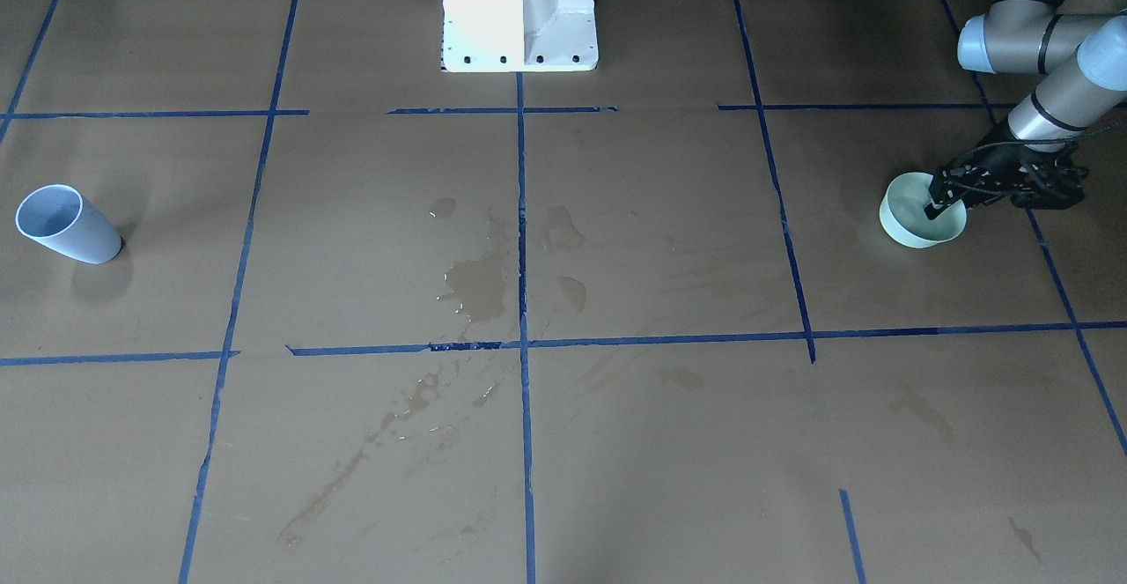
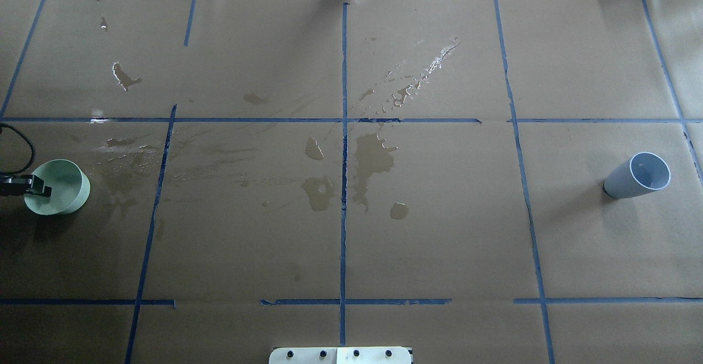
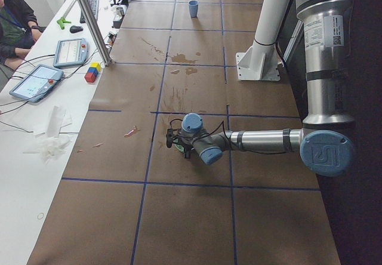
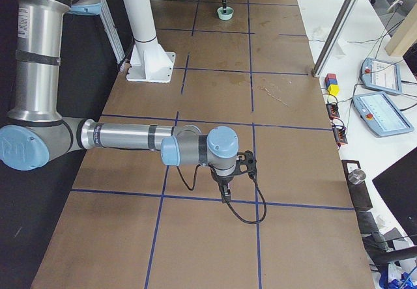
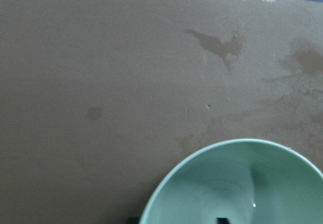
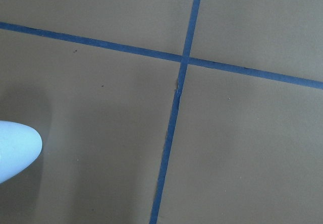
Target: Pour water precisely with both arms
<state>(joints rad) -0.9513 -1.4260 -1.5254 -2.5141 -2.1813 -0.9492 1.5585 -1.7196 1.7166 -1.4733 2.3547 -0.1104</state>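
Note:
A pale green cup (image 2: pixel 60 188) stands upright at the table's left end; it also shows in the front view (image 1: pixel 920 223) and the left wrist view (image 5: pixel 237 183). My left gripper (image 2: pixel 27 186) is at its rim, one finger inside and one outside, jaws apart. A grey-blue cup (image 2: pixel 640 176) stands at the far right, also in the front view (image 1: pixel 66 225). My right gripper (image 4: pixel 225 194) points down over bare paper; I cannot tell whether it is open. Water (image 2: pixel 373 155) lies as spilled puddles mid-table. A faint glint shows inside the green cup.
The white pedestal (image 1: pixel 519 11) stands at the robot's side of the table. Blue tape lines (image 2: pixel 344 188) divide the brown paper. More wet patches (image 2: pixel 123 76) lie at the back left. Tablets and coloured blocks (image 3: pixel 92 72) sit on the side bench.

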